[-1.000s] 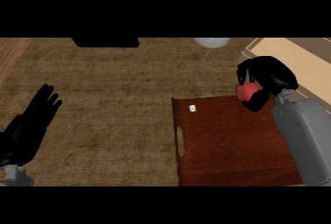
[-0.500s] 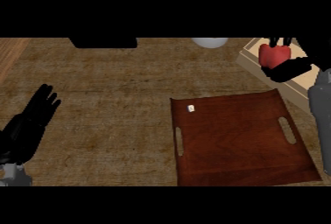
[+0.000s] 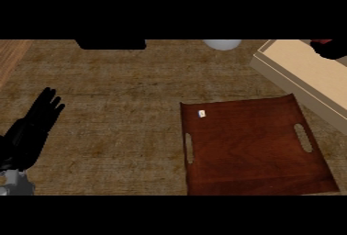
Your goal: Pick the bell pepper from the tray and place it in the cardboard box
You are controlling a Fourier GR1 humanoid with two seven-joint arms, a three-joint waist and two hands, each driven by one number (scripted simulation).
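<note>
The counter [image 3: 122, 87] had a mottled brown top, and a reddish-brown wooden tray [image 3: 251, 151] (a slot handle at each side) lay flat on its right part. A tan cardboard box [image 3: 305, 75] sat at the far right corner, just beyond the tray. At the far edge stood a black block [image 3: 110, 44] and a pale rounded thing [image 3: 221, 44], perhaps a bowl.

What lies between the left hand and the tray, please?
Only bare counter lies between the left hand and the tray, as the head view shows.
</note>
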